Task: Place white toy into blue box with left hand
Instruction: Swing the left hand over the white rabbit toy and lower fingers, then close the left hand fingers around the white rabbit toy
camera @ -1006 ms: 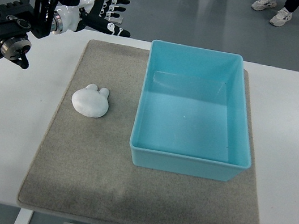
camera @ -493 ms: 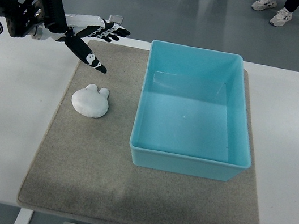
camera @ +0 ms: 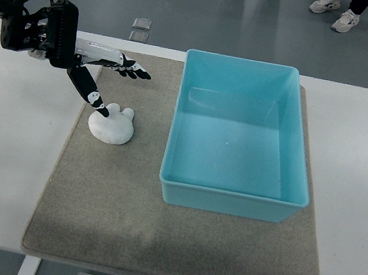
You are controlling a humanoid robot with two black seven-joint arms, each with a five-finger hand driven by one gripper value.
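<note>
In the top view, the small white rabbit-shaped soft toy (camera: 111, 125) lies on the left part of the grey felt mat (camera: 113, 224), which covers a white table (camera: 2, 170). The empty light-blue rectangular plastic box (camera: 239, 147) stands on the mat's right part, apart from the toy. The black-and-white left hand (camera: 103, 71) reaches in from the left edge, above the toy's far side. Its fingers (camera: 133, 70) are spread open and grip nothing; the thumb (camera: 95, 98) points down, its tip at the toy's upper left edge. Shoes of people (camera: 335, 13) show on the grey floor beyond the table.
</note>
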